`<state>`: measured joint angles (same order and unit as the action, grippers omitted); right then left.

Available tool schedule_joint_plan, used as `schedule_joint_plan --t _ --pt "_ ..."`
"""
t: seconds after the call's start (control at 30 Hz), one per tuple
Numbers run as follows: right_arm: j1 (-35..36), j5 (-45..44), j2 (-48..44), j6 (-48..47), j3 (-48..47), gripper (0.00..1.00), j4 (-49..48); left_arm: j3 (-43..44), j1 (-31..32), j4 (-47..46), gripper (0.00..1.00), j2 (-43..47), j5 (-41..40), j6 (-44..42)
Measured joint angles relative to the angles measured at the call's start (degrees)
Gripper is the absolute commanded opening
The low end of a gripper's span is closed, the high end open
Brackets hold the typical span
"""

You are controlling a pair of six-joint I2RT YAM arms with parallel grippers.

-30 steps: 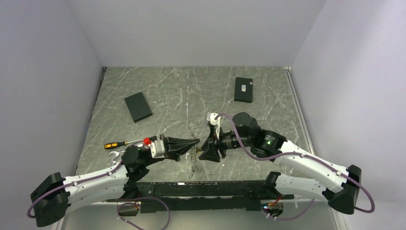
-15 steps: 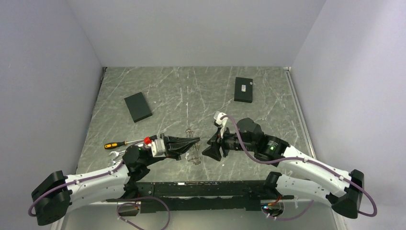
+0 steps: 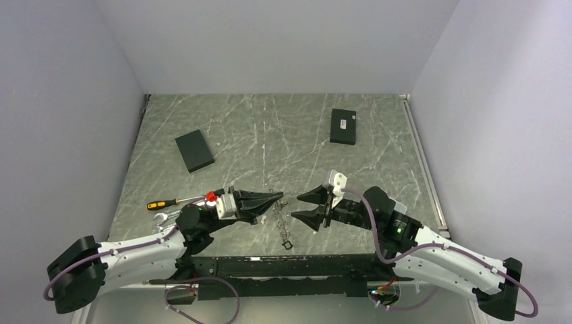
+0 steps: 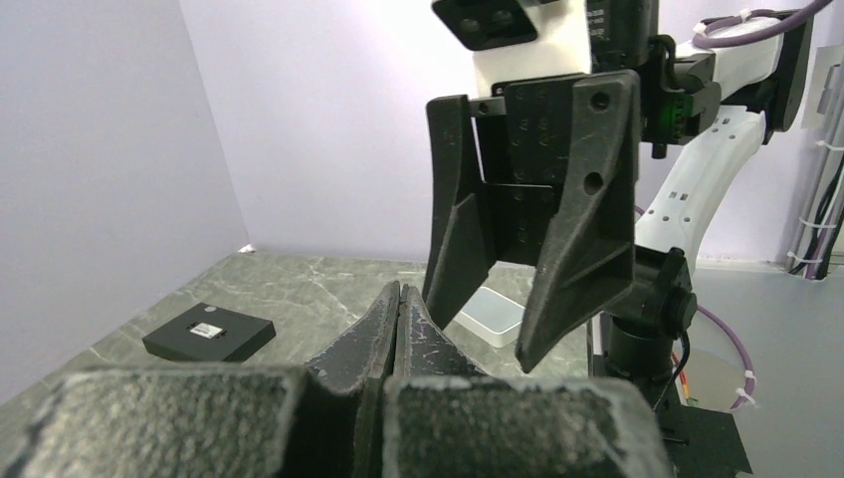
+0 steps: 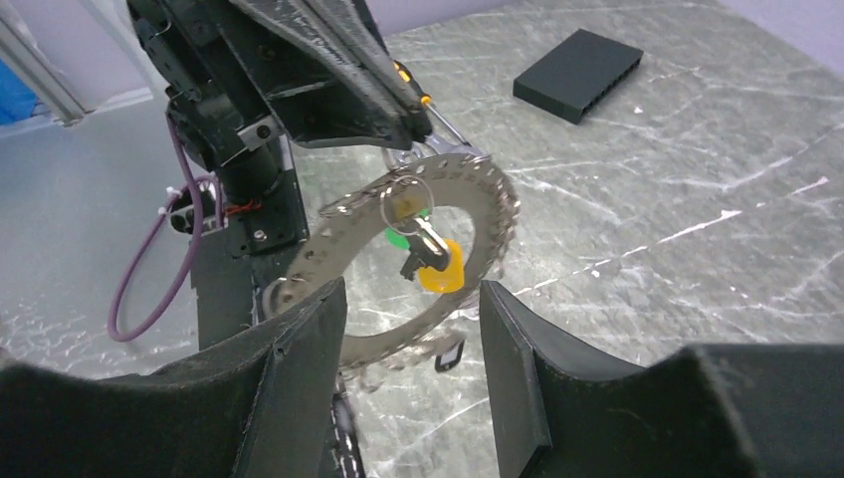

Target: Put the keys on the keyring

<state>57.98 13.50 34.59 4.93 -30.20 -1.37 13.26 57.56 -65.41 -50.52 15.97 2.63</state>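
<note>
While the left gripper is clenched on the top of the keyring, the toothed loop hangs free below its tips, above the table and between the two arms. I judge that it is held like this, raised and only by its upper edge, so that the loop is open to the other arm from the side and nothing presses it flat on the stone. The right gripper faces it at about the same height, with its jaws spread wide and holding nothing. The loop is just in front of the gap between them and, as far as I can tell, it touches neither finger. Inside the big loop a yellow-headed key hangs from a small ring, which seems to be attached near the place where the left tips pinch. Whether this small ring goes around the toothed loop itself, I cannot tell. Other loose keys I cannot make out in these views. An orange-handled screwdriver and a wrench lie on the table beside the left arm, well apart from the work. The right gripper will probably need to approach slowly, because a hanging loop can swing or twist when it is touched.
</note>
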Motion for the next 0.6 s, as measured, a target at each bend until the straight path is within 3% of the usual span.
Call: schedule_joint_plan --t 0.2,0.6 --pt "4.4 -3.8 1.0 -4.2 0.8 0.5 -2.4 0.2 0.0 -0.7 0.0 -1.2 -1.1 0.0" --pt "12.3 -20.7 3.2 -15.1 1.7 0.43 -9.5 0.9 0.0 -1.4 0.0 -2.3 -1.5 0.1"
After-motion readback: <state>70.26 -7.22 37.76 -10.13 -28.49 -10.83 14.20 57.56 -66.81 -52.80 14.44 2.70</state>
